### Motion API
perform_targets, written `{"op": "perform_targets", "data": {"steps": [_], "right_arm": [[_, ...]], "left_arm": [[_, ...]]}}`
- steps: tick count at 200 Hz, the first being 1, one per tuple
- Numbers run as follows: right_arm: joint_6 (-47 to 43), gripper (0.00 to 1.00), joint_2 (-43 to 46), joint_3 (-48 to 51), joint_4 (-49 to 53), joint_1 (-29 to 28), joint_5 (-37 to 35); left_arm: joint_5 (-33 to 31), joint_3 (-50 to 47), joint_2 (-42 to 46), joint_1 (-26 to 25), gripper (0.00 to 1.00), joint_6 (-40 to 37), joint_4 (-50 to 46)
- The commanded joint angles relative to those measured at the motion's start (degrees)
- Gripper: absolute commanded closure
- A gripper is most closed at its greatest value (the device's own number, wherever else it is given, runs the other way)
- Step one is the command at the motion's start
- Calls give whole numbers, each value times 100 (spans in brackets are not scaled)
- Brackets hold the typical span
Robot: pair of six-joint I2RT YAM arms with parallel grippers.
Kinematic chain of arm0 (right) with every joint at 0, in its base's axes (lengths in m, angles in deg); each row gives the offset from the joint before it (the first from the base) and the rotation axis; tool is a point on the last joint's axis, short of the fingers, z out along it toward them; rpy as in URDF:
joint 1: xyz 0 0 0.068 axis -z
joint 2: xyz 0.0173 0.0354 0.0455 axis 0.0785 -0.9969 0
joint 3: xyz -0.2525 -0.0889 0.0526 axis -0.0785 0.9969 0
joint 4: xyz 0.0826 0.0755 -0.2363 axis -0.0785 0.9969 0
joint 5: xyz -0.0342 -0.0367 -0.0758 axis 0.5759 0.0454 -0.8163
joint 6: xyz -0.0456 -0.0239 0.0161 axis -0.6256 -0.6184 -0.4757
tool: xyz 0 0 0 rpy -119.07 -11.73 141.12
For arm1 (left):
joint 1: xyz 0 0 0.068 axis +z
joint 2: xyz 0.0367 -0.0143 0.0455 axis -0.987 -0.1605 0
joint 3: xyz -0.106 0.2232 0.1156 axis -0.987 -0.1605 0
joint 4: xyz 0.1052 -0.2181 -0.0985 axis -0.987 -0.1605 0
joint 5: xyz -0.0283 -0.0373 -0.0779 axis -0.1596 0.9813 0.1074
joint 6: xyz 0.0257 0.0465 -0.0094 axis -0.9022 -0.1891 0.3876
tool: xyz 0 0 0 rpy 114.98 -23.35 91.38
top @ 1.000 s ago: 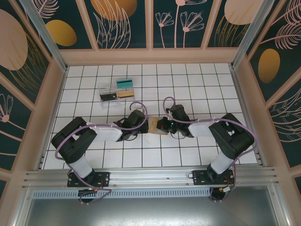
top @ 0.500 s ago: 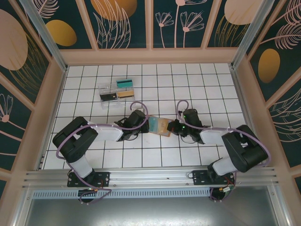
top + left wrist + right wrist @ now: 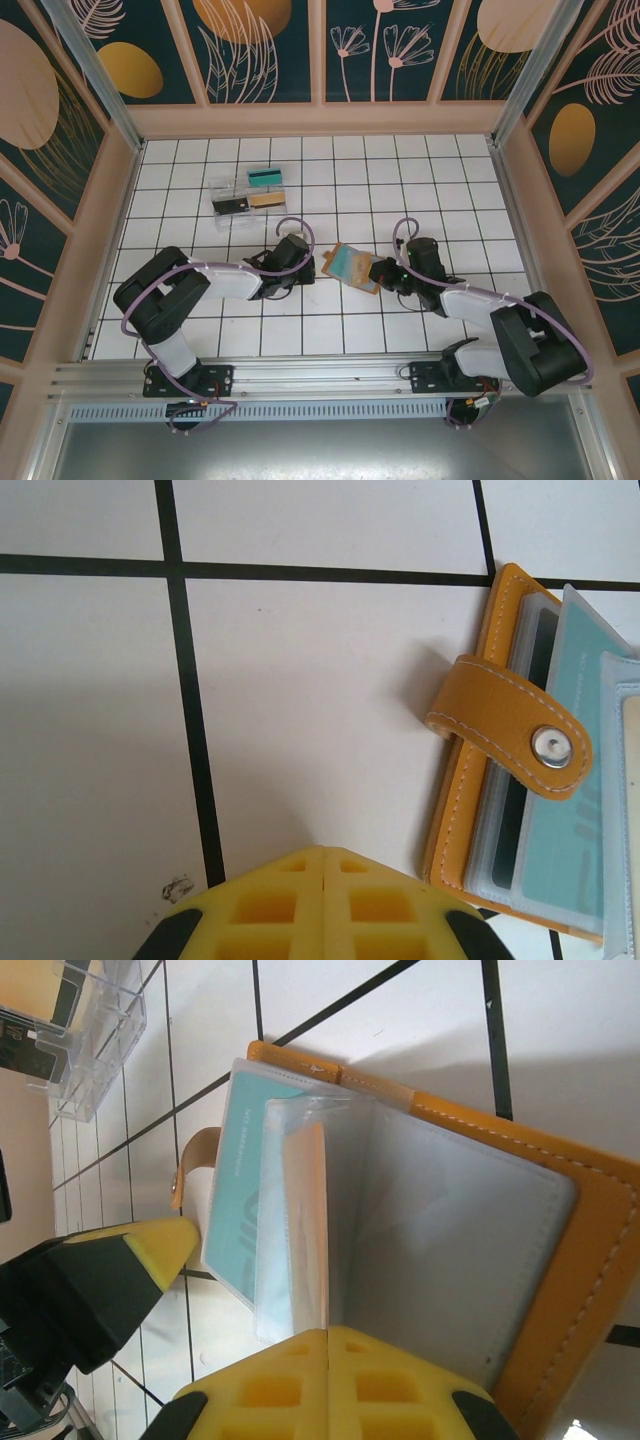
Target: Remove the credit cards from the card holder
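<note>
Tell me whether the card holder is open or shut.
Open: the card holder lies spread, its snap strap undone, clear sleeves and a teal card exposed.

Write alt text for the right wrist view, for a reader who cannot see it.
The open card holder, orange-brown with clear sleeves, sits over the white tiled table; one sleeve holds a teal card. The right gripper, fingertips shut, pinches a sleeve edge at the bottom.

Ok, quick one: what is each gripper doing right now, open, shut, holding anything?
Left gripper: shut, holding nothing; the card holder lies beside it.
Right gripper: shut on the card holder, pinching the edge of a clear sleeve.
</note>
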Motion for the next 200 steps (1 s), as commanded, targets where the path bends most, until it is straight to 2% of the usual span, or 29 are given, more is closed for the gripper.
{"op": "perform_targets", "data": {"steps": [1,22,37,53,102,124,154,178,200], "right_arm": [[-9,93,-149,59,-158,-3,-34],[-50,86,-182,86,-91,-12,-137],[-63,72,-108,116,38,-20,-285],[-84,64,79,123,290,-37,-496],[-87,57,1069,75,1492,-116,-1494],[-85,57,1173,160,1604,-117,-1571],[-151,66,742,167,1087,-117,-1223],[-293,85,86,-60,787,-126,-1151],[-474,96,-467,-353,559,-159,-1016]], "left_arm": [[34,62,230,13,95,8,-276],[57,170,389,14,89,-89,-355],[131,273,441,9,83,-172,-339],[247,421,425,6,78,-272,-307],[662,1068,36,6,66,-613,-262],[727,1430,-371,6,62,-753,-315],[573,1762,-692,6,61,-839,-433],[344,1675,-630,5,61,-773,-477],[88,1508,-344,7,61,-738,-557]]}}
